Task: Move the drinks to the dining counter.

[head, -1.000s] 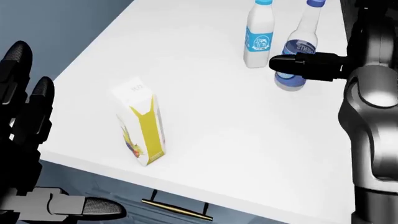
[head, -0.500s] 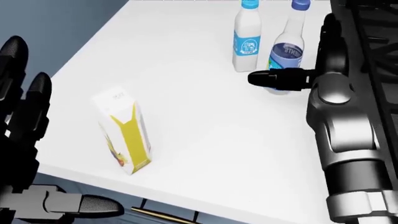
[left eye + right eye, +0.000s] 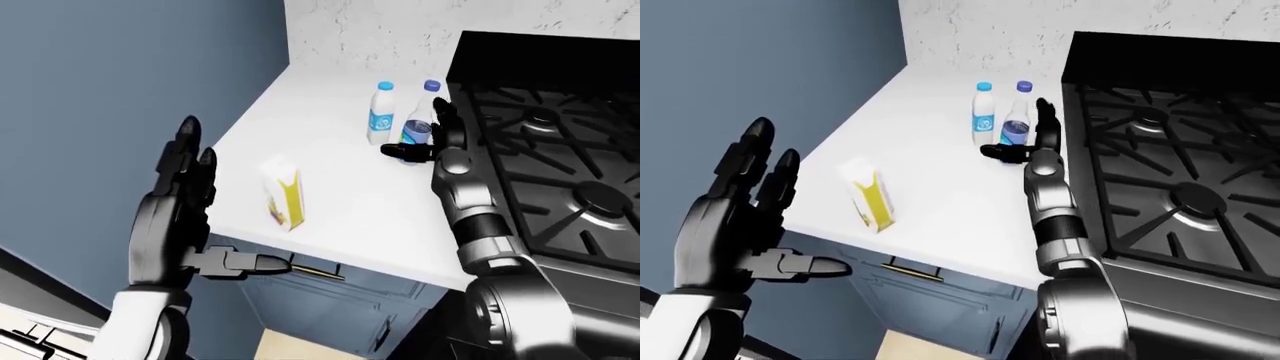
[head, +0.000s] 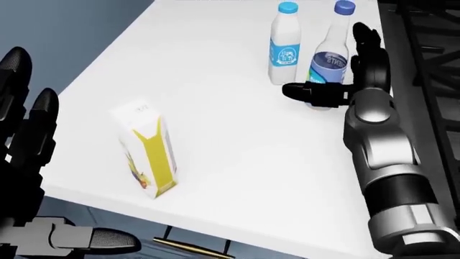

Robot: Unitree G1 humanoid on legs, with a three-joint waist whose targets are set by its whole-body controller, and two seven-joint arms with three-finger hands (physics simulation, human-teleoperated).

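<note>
Reaching for water bottle [image 4: 330,59] at head view's upper right, right hand [image 4: 343,81] open, thumb across its base, nothing gripped; closing fingers round bottle needed next; left hand [image 3: 180,199] spread, empty.

The right hand [image 4: 338,70] covers the lower part of the water bottle [image 4: 329,59] near the table's [image 4: 237,145] stove-side edge, so contact cannot be judged. Label print on the milk bottle [image 4: 284,46] and juice carton [image 4: 147,154] is too small to read. The head view's left edge crops the left hand [image 4: 28,162].
</note>
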